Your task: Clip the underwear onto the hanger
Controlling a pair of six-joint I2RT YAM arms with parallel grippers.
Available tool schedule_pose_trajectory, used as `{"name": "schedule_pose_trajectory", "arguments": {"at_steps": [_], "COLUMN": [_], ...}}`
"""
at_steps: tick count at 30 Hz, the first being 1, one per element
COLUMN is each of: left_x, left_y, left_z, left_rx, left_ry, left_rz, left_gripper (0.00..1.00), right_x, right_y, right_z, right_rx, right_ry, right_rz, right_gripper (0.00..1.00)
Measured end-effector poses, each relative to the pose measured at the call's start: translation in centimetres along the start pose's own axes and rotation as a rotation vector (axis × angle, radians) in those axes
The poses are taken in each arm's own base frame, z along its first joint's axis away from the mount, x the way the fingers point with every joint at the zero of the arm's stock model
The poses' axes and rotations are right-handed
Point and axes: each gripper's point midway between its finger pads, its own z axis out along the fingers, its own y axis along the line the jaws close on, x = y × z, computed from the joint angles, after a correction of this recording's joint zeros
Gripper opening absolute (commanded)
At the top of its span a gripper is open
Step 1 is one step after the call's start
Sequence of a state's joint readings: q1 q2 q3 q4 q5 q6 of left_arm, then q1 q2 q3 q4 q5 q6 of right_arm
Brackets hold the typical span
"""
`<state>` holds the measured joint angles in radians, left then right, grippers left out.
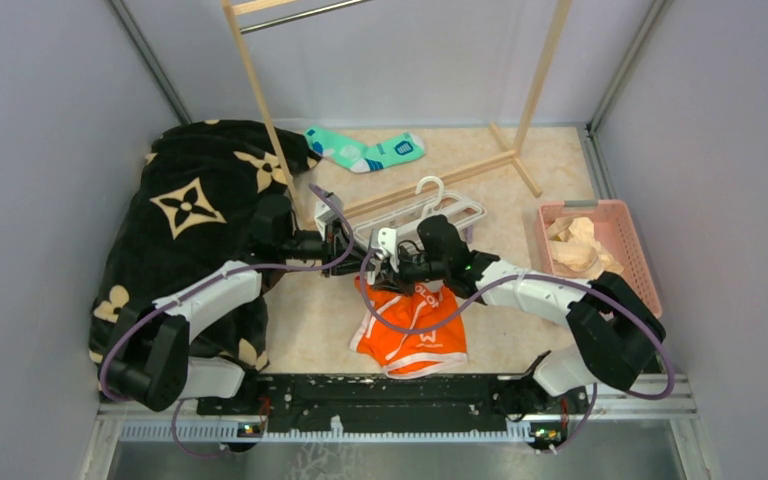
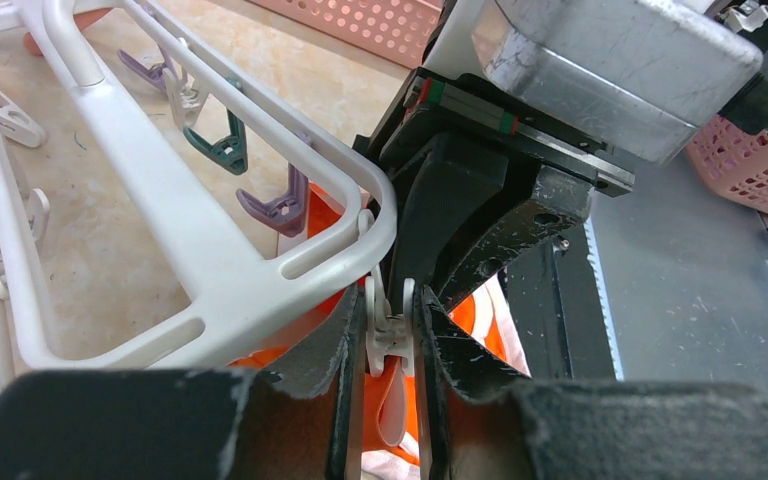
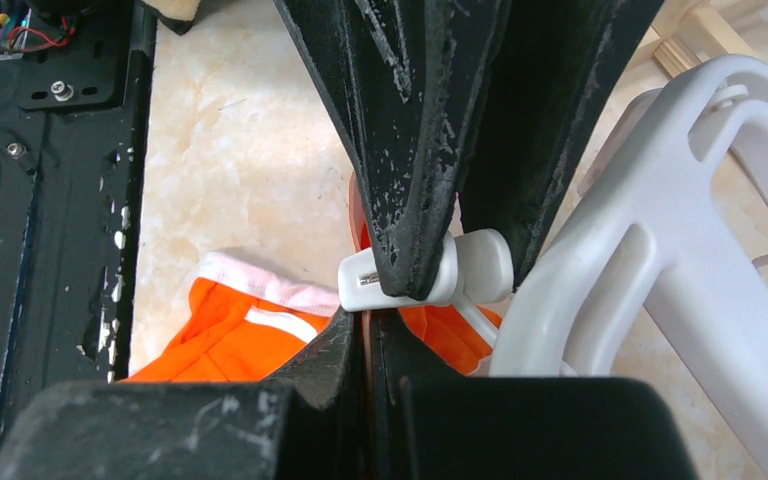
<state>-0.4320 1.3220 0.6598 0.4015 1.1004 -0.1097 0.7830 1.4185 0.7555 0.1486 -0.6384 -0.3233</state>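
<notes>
The orange underwear [image 1: 415,330] lies on the floor between the arms, its upper edge lifted. The white hanger [image 1: 430,212] lies tilted just behind it. My left gripper [image 1: 348,250] is shut on a white clip [image 2: 390,338] that hangs from the hanger frame [image 2: 190,230], pressing the clip's handles together. My right gripper [image 1: 400,268] meets it from the right and is shut on a thin fold of the underwear [image 3: 220,340] right under that clip [image 3: 480,265]. In the right wrist view my right gripper [image 3: 368,335] shows an orange strip between its jaws. Orange cloth [image 2: 467,315] shows below my left gripper [image 2: 392,312].
A black blanket with beige flower shapes [image 1: 190,210] covers the left side under my left arm. A teal sock [image 1: 365,150] and the wooden rack's foot [image 1: 440,180] are at the back. A pink basket [image 1: 580,205] with beige cloth stands at the right.
</notes>
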Motion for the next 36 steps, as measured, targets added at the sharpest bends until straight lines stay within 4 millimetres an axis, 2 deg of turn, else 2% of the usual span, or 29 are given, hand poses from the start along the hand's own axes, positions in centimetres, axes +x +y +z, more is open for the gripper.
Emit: {"name": "schedule_pose_trajectory", "arguments": {"at_steps": [14, 22, 33, 36], "left_x": [0.6, 0.6, 0.8, 0.6], "left_y": [0.0, -0.1, -0.1, -0.2], "left_z": [-0.1, -0.2, -0.4, -0.5], "left_rx": [-0.001, -0.002, -0.009, -0.009], "left_ry": [0.019, 0.024, 0.043, 0.043], "left_rz": [0.015, 0.040, 0.057, 0.064], "left_gripper": [0.00, 0.00, 0.00, 0.00], "right_x": [0.8, 0.6, -0.7, -0.4], "right_y": [0.9, 2.0, 2.5, 2.6], "right_z": [-0.5, -1.2, -2.6, -2.7], "right_rx": [-0.032, -0.074, -0.060, -0.064], "right_ry": [0.047, 0.056, 0.039, 0.049], "right_rz": [0.021, 0.036, 0.011, 0.017], "right_gripper": [0.00, 0.00, 0.00, 0.00]}}
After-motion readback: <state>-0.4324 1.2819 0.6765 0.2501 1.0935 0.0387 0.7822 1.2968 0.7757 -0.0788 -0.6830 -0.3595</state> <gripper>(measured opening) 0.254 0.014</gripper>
